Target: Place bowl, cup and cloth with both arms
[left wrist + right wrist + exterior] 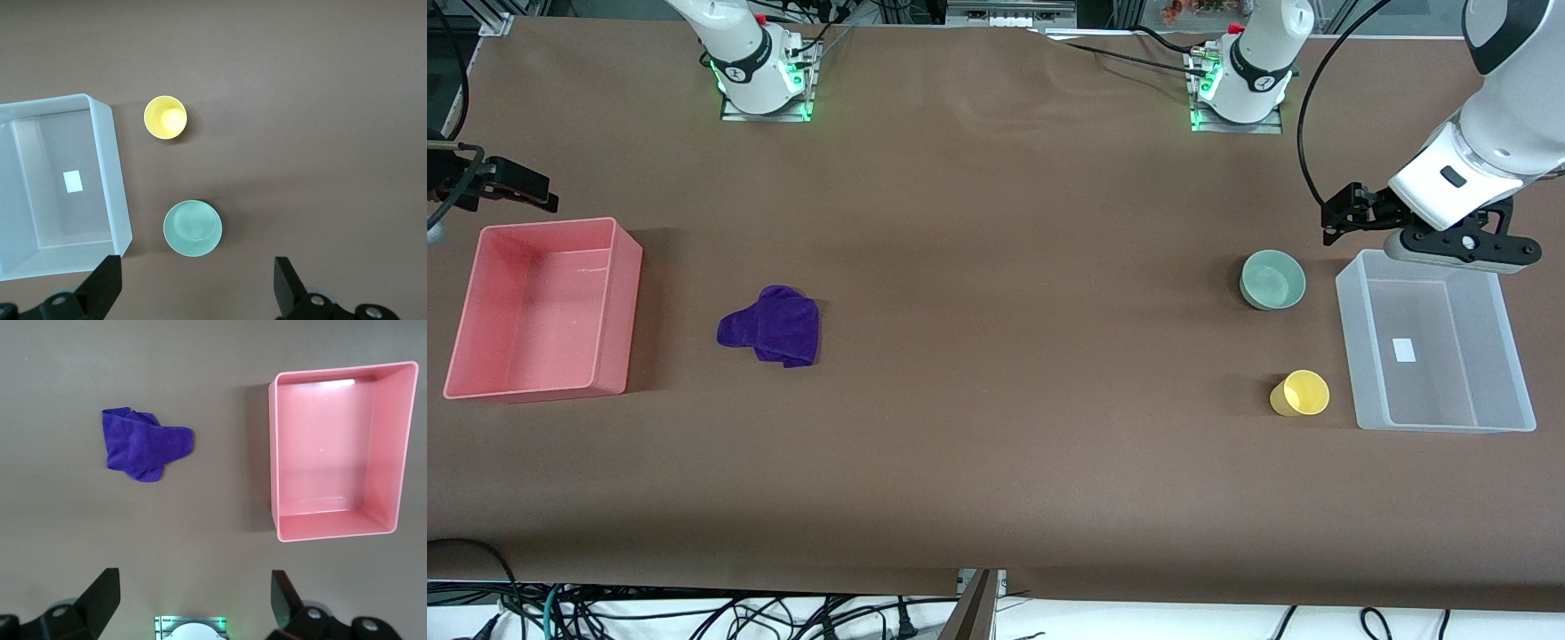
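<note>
The mint-green bowl (1272, 279) stands upright on the table beside the clear bin; it also shows in the left wrist view (193, 228). The yellow cup (1300, 394) stands nearer the front camera than the bowl and shows in the left wrist view (165, 117) too. The purple cloth (772, 325) lies crumpled beside the pink bin and shows in the right wrist view (143, 445). My left gripper (1332, 218) (197, 267) is open and empty, up over the table by the bowl. My right gripper (534, 188) (195, 583) is open and empty, up by the pink bin.
A clear rectangular bin (1349, 329) (113, 173) stands empty at the left arm's end of the table. A pink rectangular bin (618, 302) (273, 460) stands empty at the right arm's end. Brown table surface lies between the cloth and the bowl.
</note>
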